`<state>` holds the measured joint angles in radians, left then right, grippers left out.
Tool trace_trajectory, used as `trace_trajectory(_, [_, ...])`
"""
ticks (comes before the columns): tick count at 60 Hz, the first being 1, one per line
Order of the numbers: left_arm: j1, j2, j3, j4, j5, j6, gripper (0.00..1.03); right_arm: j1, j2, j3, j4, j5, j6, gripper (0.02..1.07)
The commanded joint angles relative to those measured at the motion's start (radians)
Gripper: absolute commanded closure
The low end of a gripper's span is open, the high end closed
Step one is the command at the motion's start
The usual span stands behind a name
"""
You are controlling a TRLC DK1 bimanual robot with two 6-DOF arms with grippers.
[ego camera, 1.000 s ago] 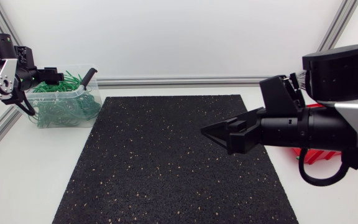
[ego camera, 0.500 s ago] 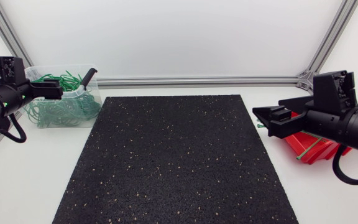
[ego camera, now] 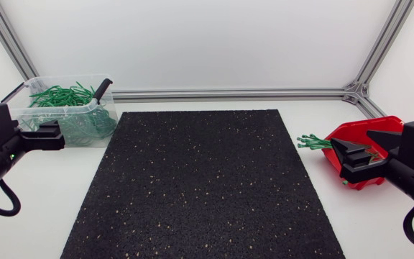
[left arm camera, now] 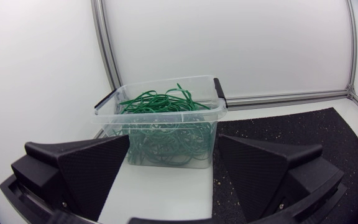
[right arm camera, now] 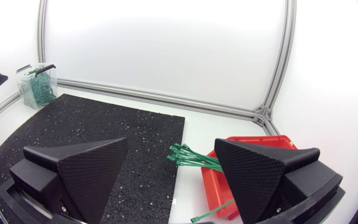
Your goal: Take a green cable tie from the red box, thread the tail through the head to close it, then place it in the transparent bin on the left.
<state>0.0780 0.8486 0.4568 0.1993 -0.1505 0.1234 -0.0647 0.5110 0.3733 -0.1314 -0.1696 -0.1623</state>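
Observation:
The transparent bin (ego camera: pixel 70 115) stands at the back left, holding a tangle of closed green cable ties (left arm camera: pixel 157 102). My left gripper (ego camera: pixel 51 137) hovers in front of it, at the bin's near left. In the left wrist view the left gripper (left arm camera: pixel 174 142) is open and empty, and the bin (left arm camera: pixel 166 134) lies straight ahead. At the right edge sits the red box (ego camera: pixel 371 131), with straight green ties (ego camera: pixel 313 141) poking out over its rim. My right gripper (ego camera: pixel 349 160) is open and empty just above the box's near side. The ties (right arm camera: pixel 194 157) lie ahead of its fingers.
A black speckled mat (ego camera: pixel 200 180) covers the middle of the white table. An aluminium frame rail (ego camera: pixel 228 93) runs along the back edge. The bin has black latches (ego camera: pixel 103 88) on its ends. In the right wrist view, the bin (right arm camera: pixel 36 88) is far across the mat.
My left gripper drew back from above the bin to its near side and opened wider. My right arm pulled back from over the mat to the red box, now open.

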Motion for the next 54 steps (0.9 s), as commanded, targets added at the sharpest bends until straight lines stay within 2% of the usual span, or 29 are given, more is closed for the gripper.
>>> trace_trajectory(1, [-0.021,-0.109,-0.079,0.008,0.017,-0.016,0.04,-0.007,-0.050,-0.048,0.020,0.013,-0.010,0.06])
trace_trajectory(14, [-0.109,-0.347,-0.265,0.012,0.026,-0.010,0.04,0.010,-0.158,-0.124,0.046,0.049,0.030,0.06])
trace_trajectory(54, [-0.088,-0.689,-0.396,-0.131,0.111,-0.087,0.04,0.063,-0.498,-0.364,0.128,0.165,0.157,0.06])
